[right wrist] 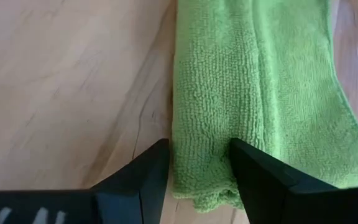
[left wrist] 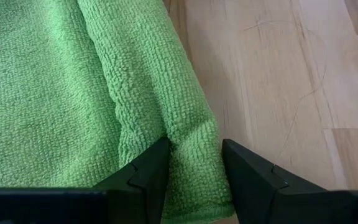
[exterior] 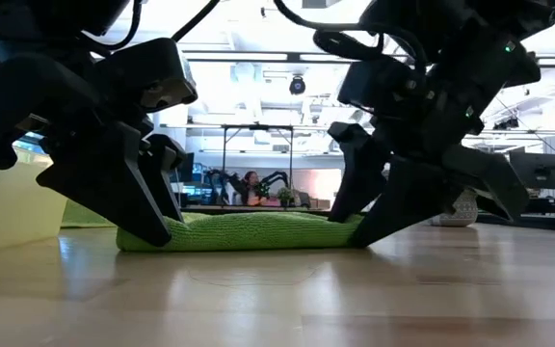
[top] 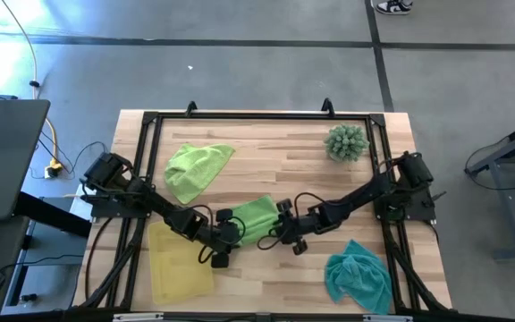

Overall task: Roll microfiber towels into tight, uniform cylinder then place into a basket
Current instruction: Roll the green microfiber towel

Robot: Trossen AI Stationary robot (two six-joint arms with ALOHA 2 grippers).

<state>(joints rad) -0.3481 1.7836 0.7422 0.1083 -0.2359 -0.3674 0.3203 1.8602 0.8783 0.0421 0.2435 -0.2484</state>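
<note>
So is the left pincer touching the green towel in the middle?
Touching. In the left wrist view, the left pincer has a finger on each side of the rolled edge of the lime green towel, pressing against the fabric.

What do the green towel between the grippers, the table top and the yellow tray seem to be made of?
Green towel: soft microfiber-like cloth, with a matte, nubby looped pile close up. Table top: pale wood in joined strips with visible grain and a faint sheen, perhaps sealed butcher block. Yellow tray: probably thin plastic; it looks smooth and slightly see-through.
</note>
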